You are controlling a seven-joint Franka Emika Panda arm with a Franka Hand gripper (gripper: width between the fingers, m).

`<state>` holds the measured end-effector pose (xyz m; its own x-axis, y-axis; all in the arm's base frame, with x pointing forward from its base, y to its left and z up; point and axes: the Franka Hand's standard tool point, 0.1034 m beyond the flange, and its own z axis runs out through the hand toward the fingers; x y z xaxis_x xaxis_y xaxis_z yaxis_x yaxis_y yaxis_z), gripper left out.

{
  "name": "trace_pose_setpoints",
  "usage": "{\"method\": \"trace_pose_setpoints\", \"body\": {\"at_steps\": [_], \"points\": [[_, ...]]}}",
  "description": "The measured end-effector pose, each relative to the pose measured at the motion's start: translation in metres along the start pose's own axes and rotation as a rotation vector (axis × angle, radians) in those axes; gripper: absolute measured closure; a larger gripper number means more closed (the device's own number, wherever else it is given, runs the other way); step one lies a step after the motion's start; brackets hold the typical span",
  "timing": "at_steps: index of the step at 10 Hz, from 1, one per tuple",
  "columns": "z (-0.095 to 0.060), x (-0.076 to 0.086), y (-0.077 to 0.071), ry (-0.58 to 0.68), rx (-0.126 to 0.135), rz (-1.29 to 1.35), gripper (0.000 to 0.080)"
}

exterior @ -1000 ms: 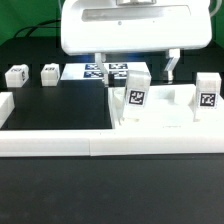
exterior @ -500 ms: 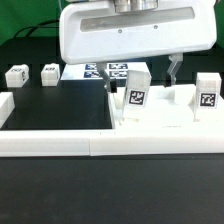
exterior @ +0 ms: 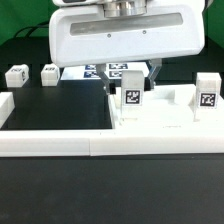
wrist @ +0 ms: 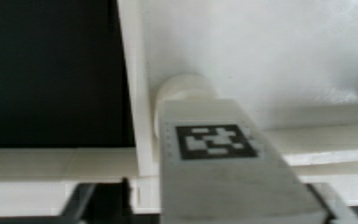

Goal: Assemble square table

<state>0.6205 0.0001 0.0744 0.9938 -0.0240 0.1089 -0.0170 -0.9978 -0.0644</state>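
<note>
2 legs [exterior: 207,93] stand on the slab [exterior: 160,128], 2 loose legs [exterior: 16,76] wait upper left; the gripper [exterior: 133,74] straddles 1 standing leg [exterior: 134,96], not yet clamped.

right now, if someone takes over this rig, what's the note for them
Gripper: down over the middle leg, a finger on either side. It does not grip the leg yet.
Tabletop: lies flat on the exterior view's right.
Legs: the middle leg and the right leg stand upright on the tabletop. The far-left leg and the leg beside it sit loose on the black table.
Done: two legs are on the tabletop; whether they are fastened cannot be told.
Left: probably seat these two, then fetch the two loose legs.
</note>
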Motion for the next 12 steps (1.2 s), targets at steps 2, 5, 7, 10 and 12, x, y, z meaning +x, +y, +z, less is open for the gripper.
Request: {"method": "trace_pose_setpoints", "body": {"at_steps": [2, 5, 7, 10, 12], "points": [[0.0000, 0.0000, -0.0001, 0.000, 0.001, 0.089, 0.0512], [0.0008, -0.0001, 0.0003, 0.000, 0.003, 0.325, 0.0512], [0.0010, 0.0012, 0.0006, -0.002, 0.006, 0.721, 0.0511], [0.0030, -0.0008, -0.0072, -0.028, 0.028, 1.288, 0.0511], [0.0043, 0.0005, -0.0025, -0.041, 0.095, 1.548, 0.0509]]}}
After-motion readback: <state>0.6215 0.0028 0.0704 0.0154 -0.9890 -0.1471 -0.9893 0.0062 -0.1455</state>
